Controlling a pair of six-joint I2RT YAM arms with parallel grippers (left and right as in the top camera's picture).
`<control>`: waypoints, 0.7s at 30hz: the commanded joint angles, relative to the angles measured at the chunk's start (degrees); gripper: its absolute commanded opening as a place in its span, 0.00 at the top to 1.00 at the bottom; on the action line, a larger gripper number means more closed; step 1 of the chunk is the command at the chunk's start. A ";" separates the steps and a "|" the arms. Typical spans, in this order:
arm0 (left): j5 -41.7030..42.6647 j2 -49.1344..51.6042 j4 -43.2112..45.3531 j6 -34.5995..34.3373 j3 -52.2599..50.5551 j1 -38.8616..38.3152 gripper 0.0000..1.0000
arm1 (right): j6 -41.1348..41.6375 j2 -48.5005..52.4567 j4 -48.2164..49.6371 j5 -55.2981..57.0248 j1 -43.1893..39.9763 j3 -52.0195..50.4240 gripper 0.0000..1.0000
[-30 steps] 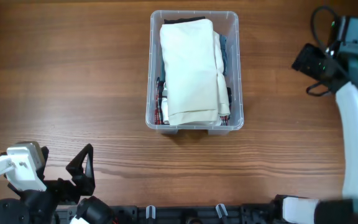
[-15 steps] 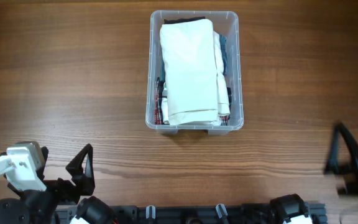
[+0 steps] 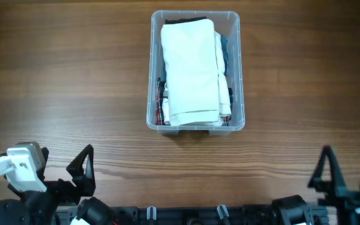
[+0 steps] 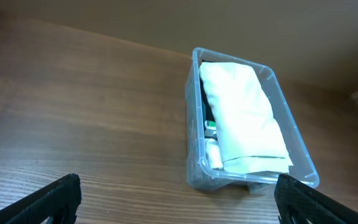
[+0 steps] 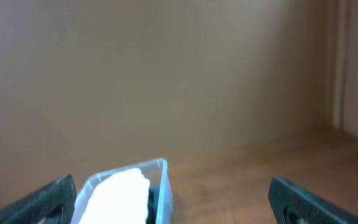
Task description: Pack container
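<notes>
The left end effector hangs at the near left edge of the table, its black fingers spread wide and empty. The right end effector, near right, is spread the same way. The container, clear smooth plastic with a rounded rim, sits far centre on the wood-grain table. A folded cream cloth fills it, lying over darker fabrics.

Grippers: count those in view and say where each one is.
2. The left gripper is open at the near left corner of the table. The right gripper is open at the near right corner. Both are apart from the container.
</notes>
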 commanded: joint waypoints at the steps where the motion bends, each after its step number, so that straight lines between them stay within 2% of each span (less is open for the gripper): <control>1: -0.35 -0.26 0.15 0.72 -0.22 0.26 0.00 | -5.38 -3.34 12.07 -8.57 -1.36 -11.65 0.00; 4: -0.35 -0.26 0.15 0.72 -0.22 0.26 0.00 | -5.16 -4.22 24.59 -12.55 -2.43 -21.66 0.00; 6: -0.35 -0.26 0.15 0.72 -0.22 0.26 0.00 | -5.09 -4.22 36.39 -15.72 -3.61 -31.45 0.00; 8: -0.35 -0.26 0.15 0.72 -0.22 0.26 0.00 | -5.01 -4.22 41.53 -16.68 -4.17 -35.95 0.00; 14: -0.33 -0.26 0.15 0.72 -0.22 0.26 0.00 | -5.14 -4.22 50.47 -16.90 -5.40 -45.27 0.00; 21: -0.35 -0.26 0.15 0.72 -0.22 0.26 0.00 | -6.36 -4.24 51.17 -17.18 -6.64 -49.86 0.00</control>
